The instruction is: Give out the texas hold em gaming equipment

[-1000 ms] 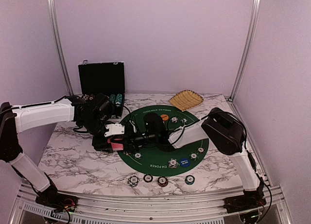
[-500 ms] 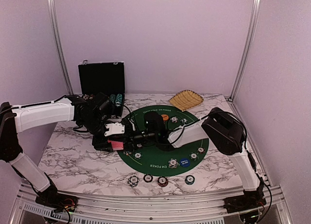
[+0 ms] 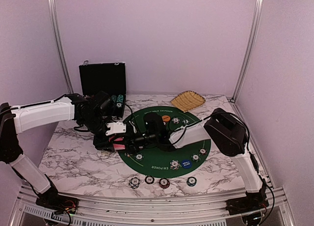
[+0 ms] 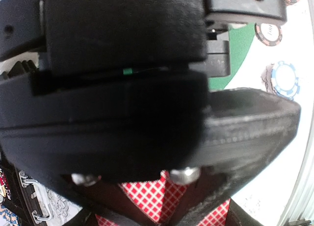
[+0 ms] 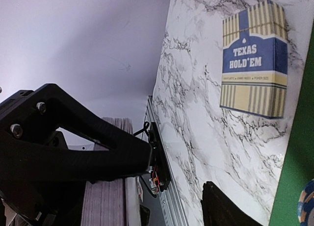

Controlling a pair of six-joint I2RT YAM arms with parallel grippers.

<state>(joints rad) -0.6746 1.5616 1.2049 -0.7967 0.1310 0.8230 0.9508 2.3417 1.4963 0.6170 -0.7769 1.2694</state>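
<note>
Playing cards [image 4: 159,199]: a stack with red-checked backs, pinched in my left pincer [image 3: 117,140] over the left rim of the round green mat [image 3: 162,173].
Left pincer: pressed together on the cards; its black fingers fill most of the left wrist view.
Right pincer [image 5: 179,174]: spread, with the fingers well apart. It reaches in beside the stack, whose edge shows next to one finger. I cannot tell whether it touches a card.
Black case [image 3: 102,79]: open at the back left with its lid upright; rows of chips [image 3: 116,99] stand inside.
Basket [image 3: 188,100]: tan and woven, at the back just beyond the mat. I cannot tell what it holds.
Card box [image 5: 252,59]: lies flat on the marble table [image 3: 73,162], just off the mat's edge.
On the mat: an orange button [image 3: 166,118] on the far side and a blue button [image 3: 185,163] on the near side, with loose chips scattered around them.
Near edge: four chips sit in a row on the marble, between the mat and the metal rail [image 3: 147,201].
Room: bare marble shows at the front left. Walls [image 3: 157,39] stand close on both sides and behind. Both of my arms meet over the mat's left half.
Writing: the box reads "TEXAS HOLD'EM", with a smaller line below it too small to read. The mat's near rim reads "EM POKER".
</note>
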